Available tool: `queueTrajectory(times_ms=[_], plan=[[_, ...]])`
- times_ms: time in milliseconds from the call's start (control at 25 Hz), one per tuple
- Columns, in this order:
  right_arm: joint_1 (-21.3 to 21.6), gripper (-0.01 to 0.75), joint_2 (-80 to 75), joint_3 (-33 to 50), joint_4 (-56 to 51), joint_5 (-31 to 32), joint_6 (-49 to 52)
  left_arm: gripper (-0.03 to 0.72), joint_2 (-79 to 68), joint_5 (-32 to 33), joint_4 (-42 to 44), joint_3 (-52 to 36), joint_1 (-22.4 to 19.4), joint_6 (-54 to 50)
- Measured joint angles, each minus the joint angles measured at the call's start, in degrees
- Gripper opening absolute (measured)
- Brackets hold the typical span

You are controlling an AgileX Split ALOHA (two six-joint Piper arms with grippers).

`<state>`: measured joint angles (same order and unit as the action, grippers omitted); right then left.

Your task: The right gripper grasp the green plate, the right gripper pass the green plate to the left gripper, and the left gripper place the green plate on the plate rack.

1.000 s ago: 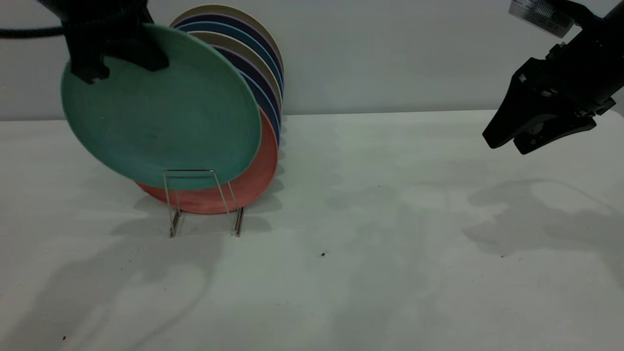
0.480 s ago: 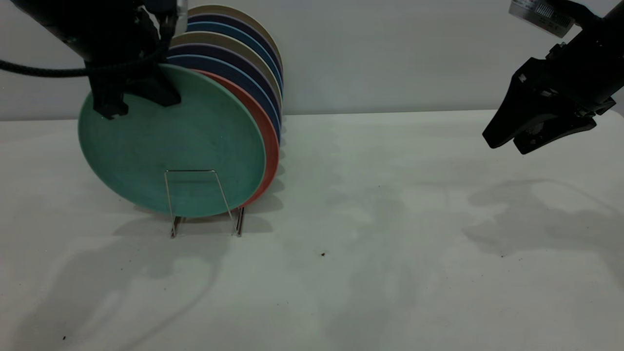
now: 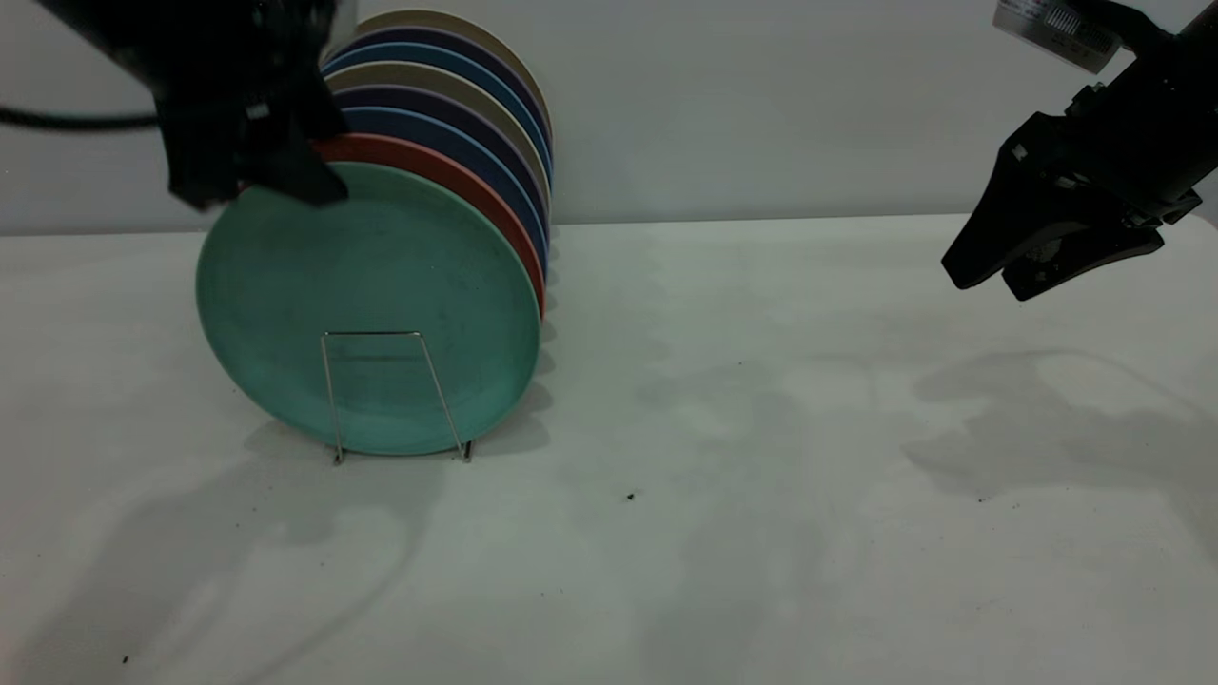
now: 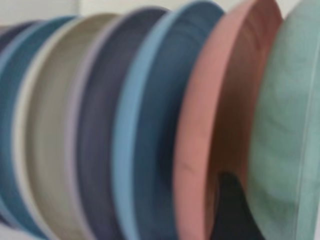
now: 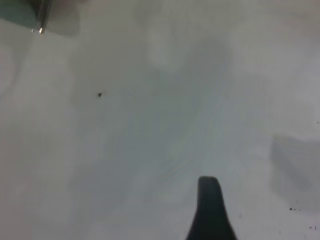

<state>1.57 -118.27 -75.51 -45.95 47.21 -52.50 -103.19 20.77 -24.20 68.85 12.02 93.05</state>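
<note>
Two of the three steps look finished, and the third is close to its end. The green plate (image 3: 371, 309) stands on edge at the near end of the plate rack (image 3: 395, 395), behind the nearest wire loop, its lower rim down at the base of the rack and its back just beside the salmon plate (image 3: 457, 181). Behind that, a row of blue and beige plates (image 3: 476, 95) fills the rack toward the far wall.

The left gripper (image 3: 257, 185) sits at the top left of the green plate, at its upper rim. In the left wrist view one dark fingertip (image 4: 231, 210) lies in the slot between the salmon plate (image 4: 215, 125) and the green plate (image 4: 290, 135), which suggests the claw straddles the green rim. It is opening to let go of the rim.

The right gripper (image 3: 990, 271) hangs well apart at the far right, above the white table (image 3: 761, 428), holding nothing; its fingers are not fully closed, though how far open they are cannot be told. Its wrist view shows mostly bare table, one fingertip (image 5: 210, 210), and a bit of the green plate and rack at the top left.

What seems left: the left claw must release the rim, if it has not, and lift clear without dragging the plate out of its slot. The plate leans slightly, so a snagged finger could tip it forward over the low loop.
</note>
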Motion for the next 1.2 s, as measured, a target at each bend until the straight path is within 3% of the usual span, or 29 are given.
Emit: queueTrajectory(times_ms=[160, 320, 440, 600, 760, 840, 1080, 1200], plan=[[0.0, 0.579, 0.0, 0.0, -0.53, -0.99, -0.76, 0.469, 4.94, 1.99, -4.15, 0.0, 0.0, 0.0], [-0.08, 0.579, 0.0, 0.0, -6.97, -0.11, -4.91, 0.47, 7.96, 8.45, -11.72, 0.0, 0.0, -2.74], [-1.71, 0.579, 0.0, 0.0, -12.73, 1.7, -8.78, 0.47, 7.96, 10.8, -13.64, 0.0, 0.0, -12.78], [-7.42, 0.579, 0.74, -0.11, -12.45, 1.41, -8.36, 0.47, 7.85, 12.36, -10.1, 0.0, -0.42, -37.14], [-13.65, 0.579, 2.9, -0.97, 2.13, -0.58, 4.28, 0.47, 7.91, 15.81, -0.59, 0.0, -2.82, -69.55], [-15.33, 0.579, 4.63, -1.22, 14.39, -0.46, 14.74, 0.47, 8.45, 17.72, 5.43, 0.0, -4.53, -80.83], [-15.89, 0.579, 13.98, -1.22, 47.83, 11.04, 45.21, 0.466, 16.77, 23.5, 13.55, 0.0, -7.92, -88.31], [-15.89, 0.579, 20.39, -1.22, 54.21, 19.21, 52.03, 0.459, 23.18, 28.0, 15.38, -0.15, -8.41, -88.48]])
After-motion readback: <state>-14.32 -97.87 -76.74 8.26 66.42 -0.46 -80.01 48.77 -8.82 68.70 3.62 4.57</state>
